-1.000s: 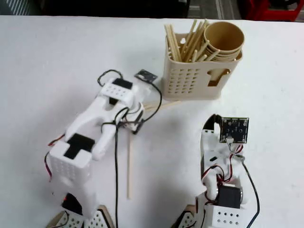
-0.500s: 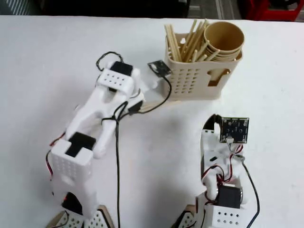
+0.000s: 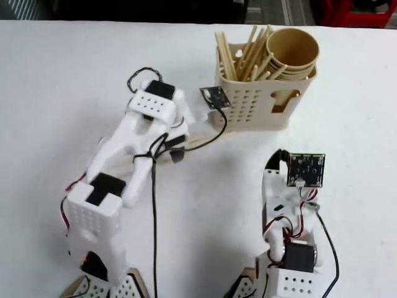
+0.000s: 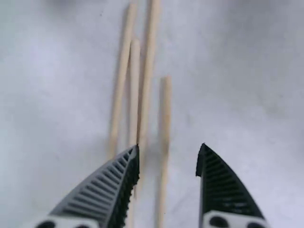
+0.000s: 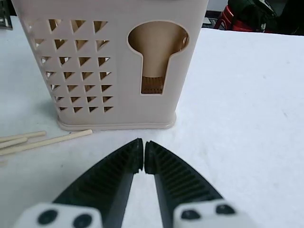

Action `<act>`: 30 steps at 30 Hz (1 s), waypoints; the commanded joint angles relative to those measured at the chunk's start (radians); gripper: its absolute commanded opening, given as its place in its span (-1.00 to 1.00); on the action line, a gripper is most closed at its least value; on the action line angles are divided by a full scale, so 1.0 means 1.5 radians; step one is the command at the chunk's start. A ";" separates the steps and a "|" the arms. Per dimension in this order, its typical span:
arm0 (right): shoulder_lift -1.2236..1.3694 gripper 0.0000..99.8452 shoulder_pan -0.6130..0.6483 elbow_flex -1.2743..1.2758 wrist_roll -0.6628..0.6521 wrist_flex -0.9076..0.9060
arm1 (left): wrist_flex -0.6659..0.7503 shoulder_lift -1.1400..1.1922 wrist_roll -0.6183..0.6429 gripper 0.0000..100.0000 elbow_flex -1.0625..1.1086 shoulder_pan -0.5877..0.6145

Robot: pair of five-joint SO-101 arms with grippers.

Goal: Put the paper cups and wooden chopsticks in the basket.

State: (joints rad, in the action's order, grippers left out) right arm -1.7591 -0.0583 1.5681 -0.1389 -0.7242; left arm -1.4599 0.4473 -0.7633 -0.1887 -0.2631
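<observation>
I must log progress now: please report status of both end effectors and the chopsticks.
Left end effector open over loose wooden chopsticks on table. Right end effector shut, empty, facing basket. Nothing blocking.

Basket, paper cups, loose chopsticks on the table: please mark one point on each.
basket (image 3: pixel 248 105), high view, on its perforated front wall.
paper cups (image 3: pixel 292 45), high view, inside the top cup of the stack.
loose chopsticks (image 4: pixel 147 71), left wrist view, mid-shaft of the longest stick.

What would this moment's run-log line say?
left pincer: open over loose chopsticks | right pincer: shut, facing basket | cups: in basket
</observation>
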 commanded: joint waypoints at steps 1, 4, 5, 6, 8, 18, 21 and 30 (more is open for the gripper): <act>-0.006 -0.96 0.004 -0.004 -0.007 0.015 | 0.023 -0.002 -0.002 -0.58 -0.025 -0.002; -0.006 -0.90 0.004 -0.002 -0.007 0.015 | 0.068 -0.002 -0.002 -0.58 0.001 0.012; -0.006 -0.88 0.004 -0.002 -0.006 0.015 | 0.082 -0.002 -0.005 -0.57 0.009 0.019; -0.006 -0.88 0.004 -0.002 -0.005 0.015 | 0.093 -0.002 -0.006 -0.55 0.018 0.024; -0.006 -0.88 0.004 -0.002 -0.005 0.015 | 0.106 -0.002 -0.002 -0.49 0.034 0.033; -0.006 -0.88 0.004 -0.002 -0.005 0.015 | 0.114 0.082 0.000 -0.47 -0.001 0.057; -0.006 -0.88 0.004 -0.002 -0.005 0.015 | 0.059 0.124 0.000 -0.48 -0.071 0.059; -0.006 -0.87 0.004 -0.002 -0.005 0.015 | -0.063 0.260 -0.006 -0.89 -0.235 0.032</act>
State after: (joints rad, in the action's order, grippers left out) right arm -1.7591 -0.0583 1.5712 -0.1389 -0.7242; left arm -1.4937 0.7772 -0.7633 -0.4250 -0.2018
